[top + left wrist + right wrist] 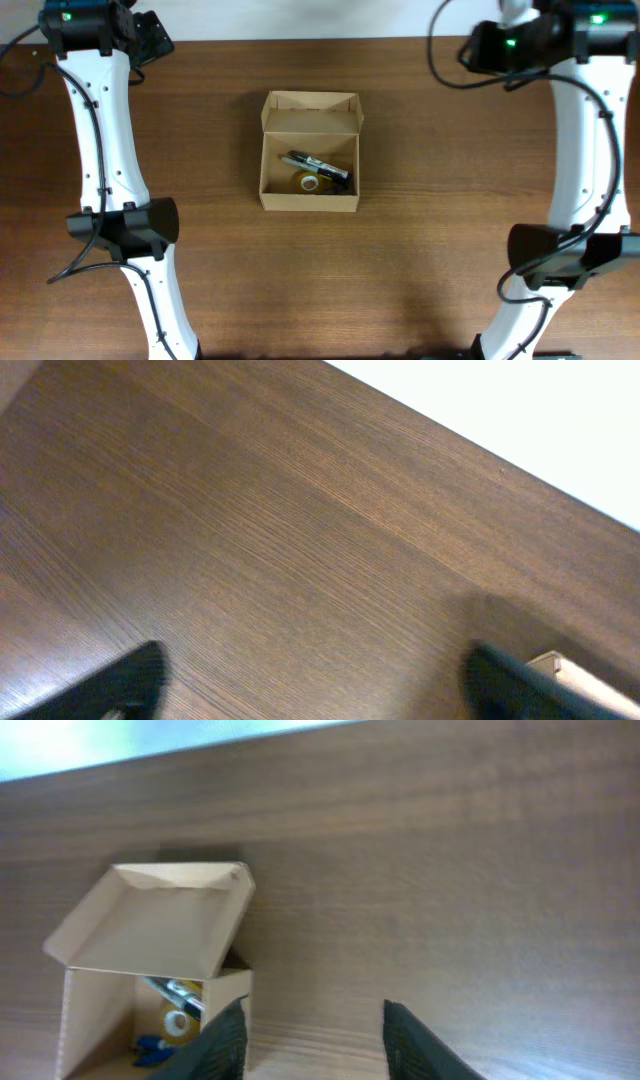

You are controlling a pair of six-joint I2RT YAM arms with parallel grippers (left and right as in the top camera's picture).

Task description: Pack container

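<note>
Right wrist view: right gripper [315,1015], fingers spread, holding nothing, hovering over bare table [450,870] just right of the container [95,1010]. Left gripper [315,665], likewise spread and empty, well apart on the container's other side. Container: mid-table, flap lid [150,925] standing open, marker [318,166] and small roll [308,183] inside. Risk: a one-sided push on the flap could slide the light box or buckle the lid.

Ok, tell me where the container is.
Overhead, the container sits open at the centre of the table, lid flap raised on its far side.
</note>
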